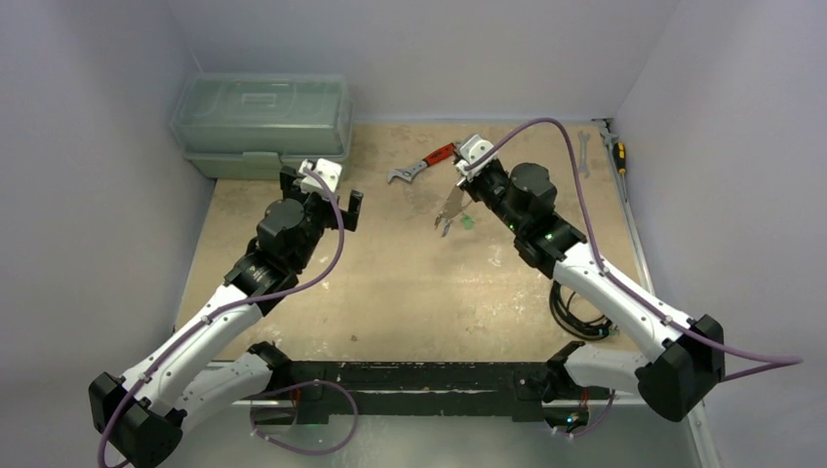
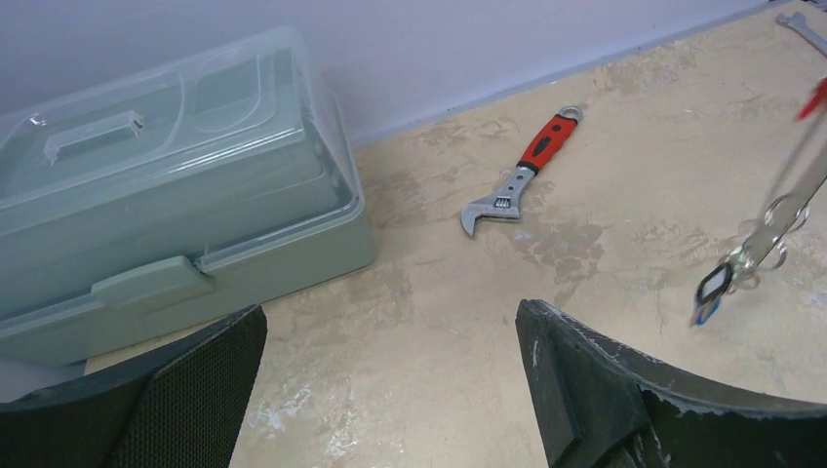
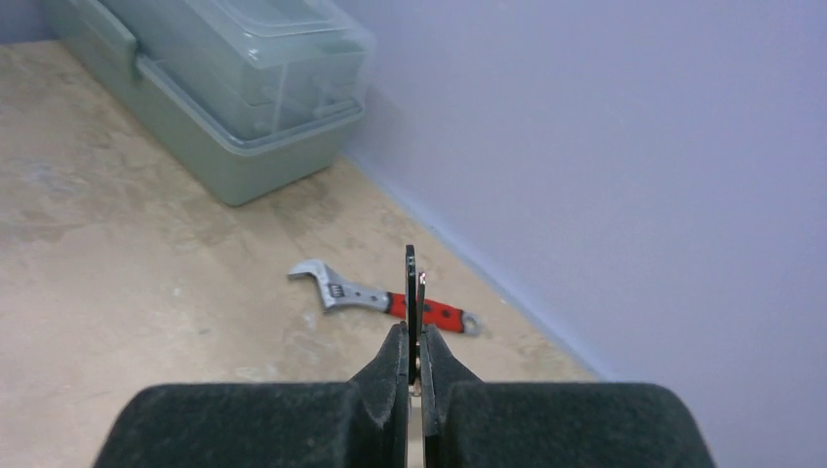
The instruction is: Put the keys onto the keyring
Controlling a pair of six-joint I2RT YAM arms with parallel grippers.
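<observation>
My right gripper (image 1: 460,178) (image 3: 415,336) is shut on thin metal seen edge-on, which reads as the top of the keyring (image 2: 795,190). The thin silvery loop hangs down from it above the table. A cluster of keys (image 2: 746,258) (image 1: 449,210) dangles at its lower end, one with a dark blue tag (image 2: 712,290). A small green tag (image 1: 468,222) shows beside the bunch; whether it lies on the table is unclear. My left gripper (image 1: 324,198) (image 2: 390,322) is wide open and holds nothing, left of the bunch and well apart from it.
A red-handled adjustable wrench (image 1: 421,166) (image 2: 517,185) (image 3: 385,297) lies on the table just beyond the right gripper. A green toolbox with a clear lid (image 1: 261,122) (image 2: 166,195) stands at the back left. A plain spanner (image 1: 582,151) and a screwdriver (image 1: 619,156) lie at the back right.
</observation>
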